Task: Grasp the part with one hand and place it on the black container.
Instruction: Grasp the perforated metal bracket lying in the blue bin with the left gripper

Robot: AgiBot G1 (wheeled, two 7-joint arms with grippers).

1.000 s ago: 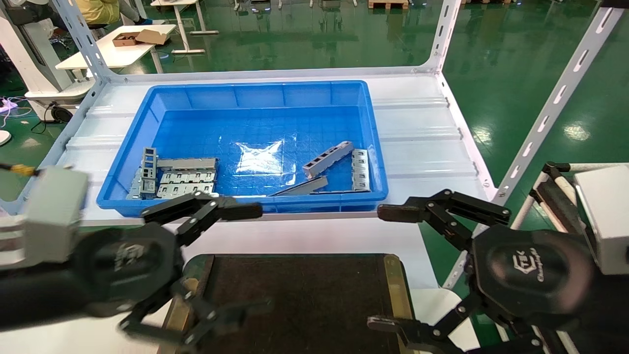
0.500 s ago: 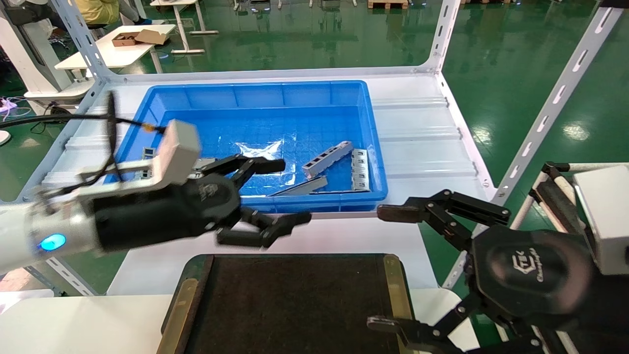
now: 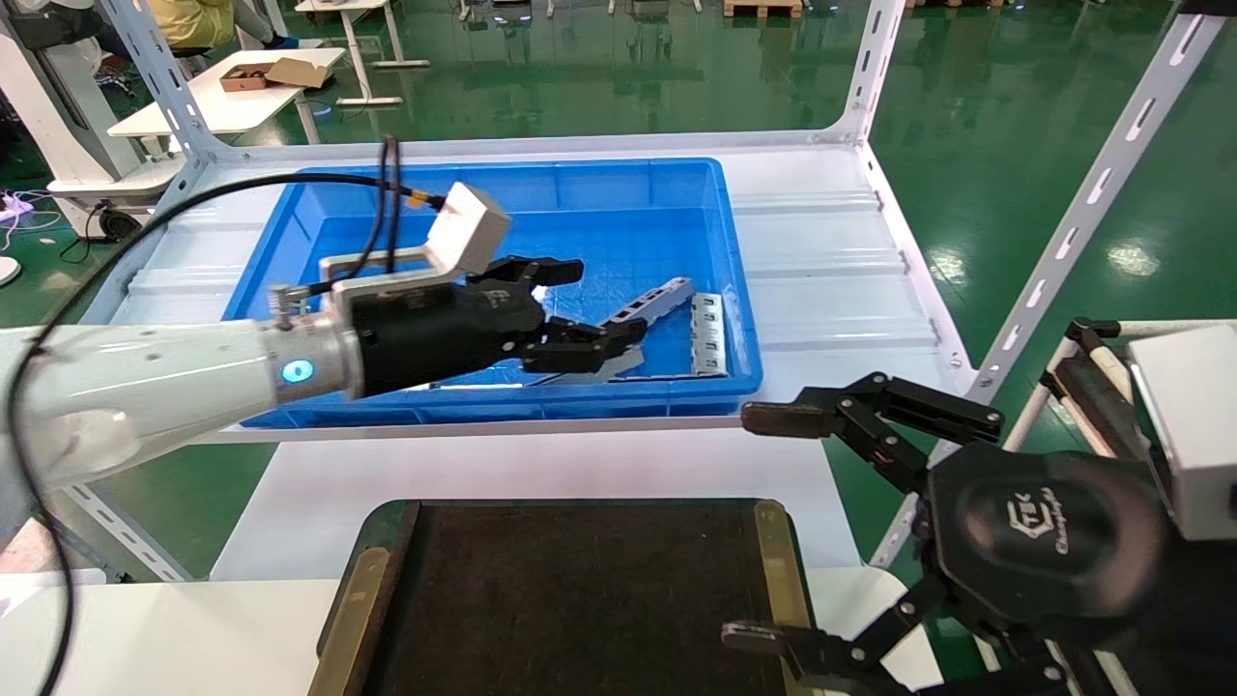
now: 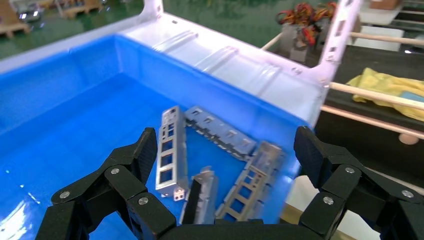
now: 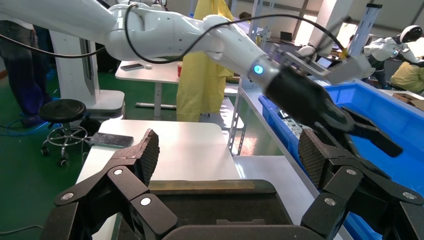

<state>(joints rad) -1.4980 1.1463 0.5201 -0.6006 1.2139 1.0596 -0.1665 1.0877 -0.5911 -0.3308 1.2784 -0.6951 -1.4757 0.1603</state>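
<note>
The part [image 3: 653, 301], a slim light-grey channel bar with cutouts, lies in the blue bin [image 3: 483, 170] at its right front. My left gripper [image 3: 595, 304] is open and empty above the bin floor, with its fingertips just left of the part. In the left wrist view the part [image 4: 169, 149] lies close to one finger of the open left gripper [image 4: 227, 150]. The black container [image 3: 580, 599] with brass side strips lies in front of the bin. My right gripper [image 3: 757, 527] is open and empty by its right edge, and the right wrist view shows that gripper [image 5: 230, 150] over the container [image 5: 210, 205].
A flat grey plate with cutouts [image 3: 708, 333] and a dark-grey strip [image 3: 594, 368] lie beside the part; both show in the left wrist view, the plate [image 4: 220, 132] and the strip [image 4: 199, 200]. White rack uprights [image 3: 1082, 217] flank the shelf.
My left arm has swung down from beside the black container and forward into the blue bin, gripper open, ending next to the part. The right arm has not moved.
</note>
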